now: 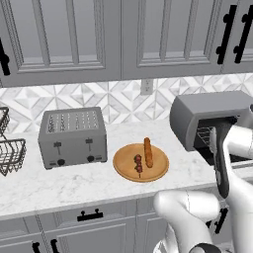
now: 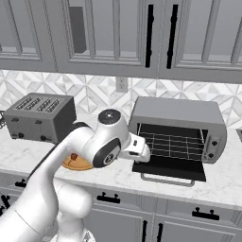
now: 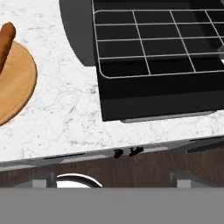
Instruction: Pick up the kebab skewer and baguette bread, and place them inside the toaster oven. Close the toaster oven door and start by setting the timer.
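Note:
The kebab skewer (image 1: 138, 164) and the baguette bread (image 1: 147, 152) lie side by side on a round wooden board (image 1: 158, 170). The baguette's end (image 3: 5, 39) also shows at the top left of the hand view. To the right stands the toaster oven (image 2: 177, 111) with its wire rack (image 3: 148, 43) bare. The toaster oven door (image 2: 169, 168) lies folded down flat, its silver handle (image 2: 166, 179) toward me. My gripper (image 2: 142, 152) hovers open and empty over the counter's front, between the board and the left edge of the door.
A grey slot toaster (image 1: 72, 137) stands left of the board. A wire basket (image 1: 11, 153) sits at the far left. Marble counter (image 3: 74, 109) runs between board and oven, its front edge just below my hand. Wall cabinets hang overhead.

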